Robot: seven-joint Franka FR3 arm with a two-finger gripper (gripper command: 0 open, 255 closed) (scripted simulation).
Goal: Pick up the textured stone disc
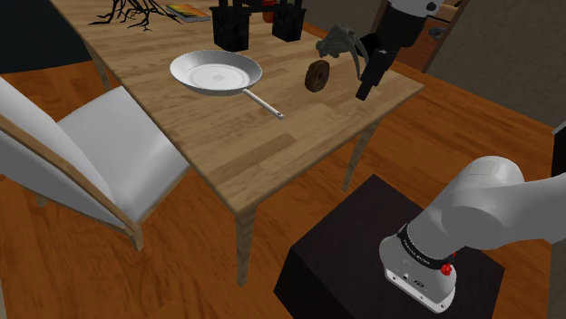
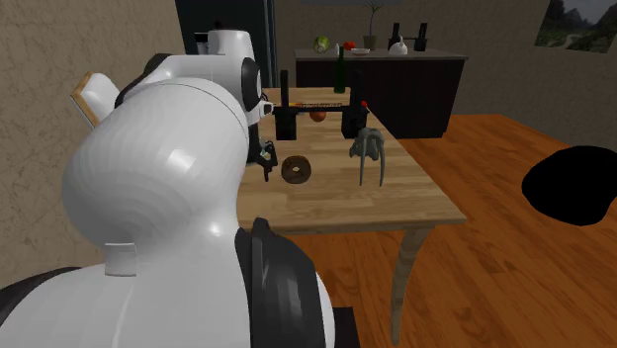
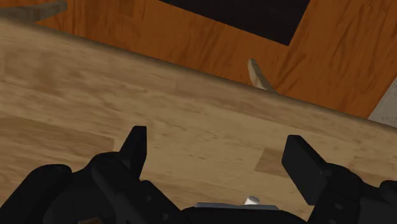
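Fingers spread and clasping nothing, the gripper (image 3: 219, 149) hangs low over the wooden table (image 3: 76, 83). Just beside it, outside the fingers, the dark stone disc (image 1: 317, 75) seems to stand on edge. It is probably stiff, heavy and rough, so pinch across its flat faces. Farther off lies a pan (image 1: 216, 72).

Dark, holed disc (image 1: 317, 75) upright on table (image 1: 227, 145)
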